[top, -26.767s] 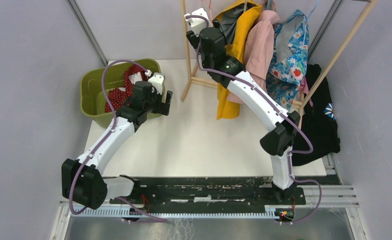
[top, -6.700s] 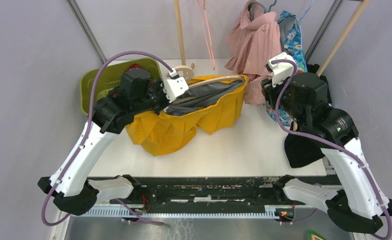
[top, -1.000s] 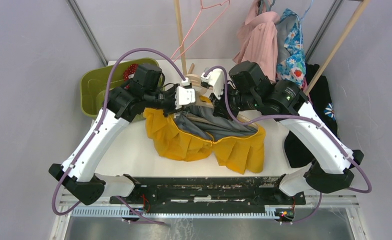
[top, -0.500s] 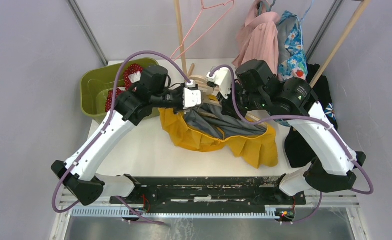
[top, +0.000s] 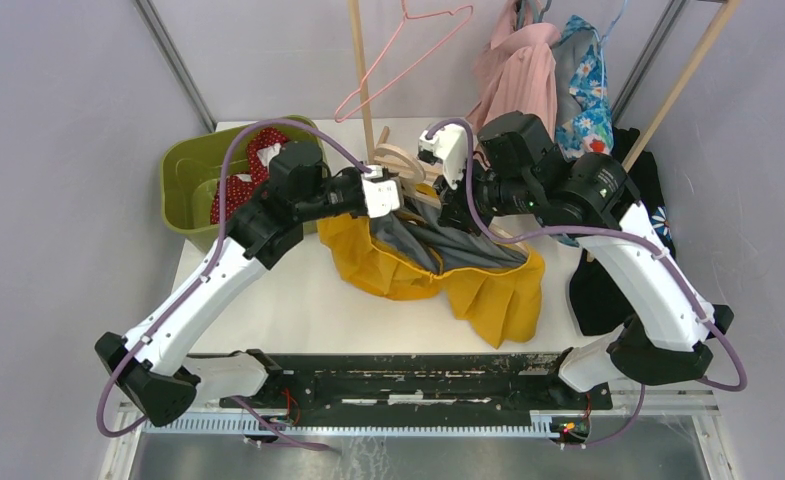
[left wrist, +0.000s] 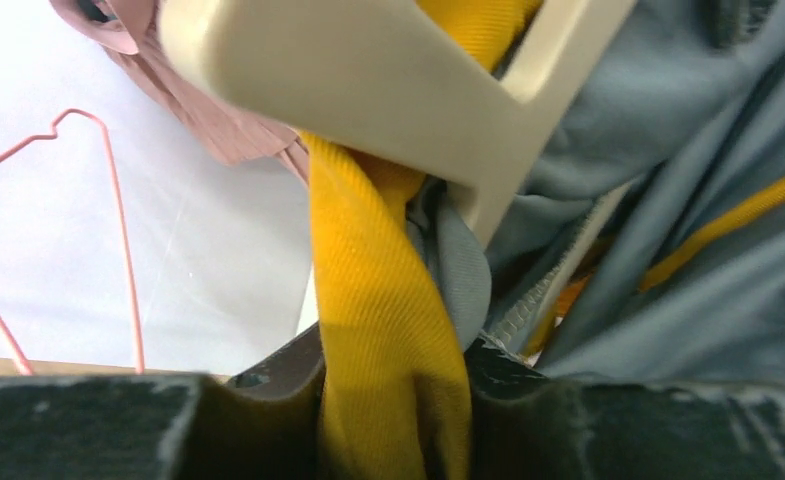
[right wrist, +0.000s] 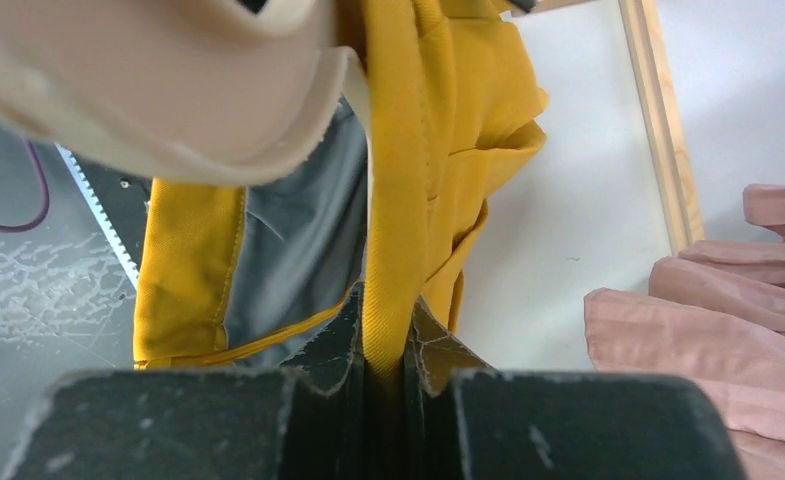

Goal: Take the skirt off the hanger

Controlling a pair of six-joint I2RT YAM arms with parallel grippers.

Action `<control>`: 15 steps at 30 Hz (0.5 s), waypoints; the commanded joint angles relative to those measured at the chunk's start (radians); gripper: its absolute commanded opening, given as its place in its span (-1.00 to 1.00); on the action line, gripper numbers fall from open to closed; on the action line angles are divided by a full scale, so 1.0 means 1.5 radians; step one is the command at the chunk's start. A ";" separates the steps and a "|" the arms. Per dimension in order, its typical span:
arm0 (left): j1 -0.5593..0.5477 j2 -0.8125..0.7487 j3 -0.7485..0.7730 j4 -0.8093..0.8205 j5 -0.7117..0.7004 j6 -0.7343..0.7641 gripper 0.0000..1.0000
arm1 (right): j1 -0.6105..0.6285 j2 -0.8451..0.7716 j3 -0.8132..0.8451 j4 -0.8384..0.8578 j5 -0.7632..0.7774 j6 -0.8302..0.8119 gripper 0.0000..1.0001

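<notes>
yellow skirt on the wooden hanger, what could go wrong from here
The waistband of the yellow pleated skirt hooks over the pale wooden hanger, so pulling may drag the hanger along instead of freeing it. The left gripper and right gripper pinch only a narrow fold between their fingers; it could slip.

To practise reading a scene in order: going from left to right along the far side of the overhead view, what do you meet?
In order: green tub → pink wire hanger → pink dress → floral garment. The yellow skirt lies nearer and spans several of these, so it is left out.
</notes>
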 commanded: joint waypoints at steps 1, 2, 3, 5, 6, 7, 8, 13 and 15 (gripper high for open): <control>0.004 0.028 0.040 0.200 -0.055 -0.063 -0.25 | 0.023 -0.017 0.030 0.097 -0.151 0.037 -0.98; 0.005 0.026 0.044 0.205 -0.054 -0.069 -0.14 | 0.023 -0.021 0.027 0.092 -0.130 0.033 -0.98; 0.005 0.022 0.044 0.211 -0.054 -0.074 -0.02 | 0.023 -0.023 0.022 0.086 -0.112 0.029 -0.98; 0.005 0.002 0.033 0.250 -0.049 -0.088 0.50 | 0.023 -0.025 0.010 0.075 -0.087 0.025 -0.98; 0.005 -0.012 0.025 0.271 -0.046 -0.094 0.72 | 0.023 -0.025 0.005 0.072 -0.084 0.025 -0.98; 0.005 -0.024 0.017 0.294 -0.044 -0.102 0.88 | 0.023 -0.025 -0.002 0.072 -0.084 0.025 -0.98; 0.005 -0.041 0.009 0.313 -0.043 -0.107 0.97 | 0.023 -0.027 -0.011 0.074 -0.082 0.026 -0.98; 0.005 -0.076 0.002 0.328 -0.058 -0.100 0.98 | 0.023 -0.030 -0.027 0.089 -0.073 0.025 -0.98; 0.005 -0.083 -0.001 0.308 -0.075 -0.087 0.98 | 0.023 -0.029 -0.020 0.083 -0.058 0.020 -0.98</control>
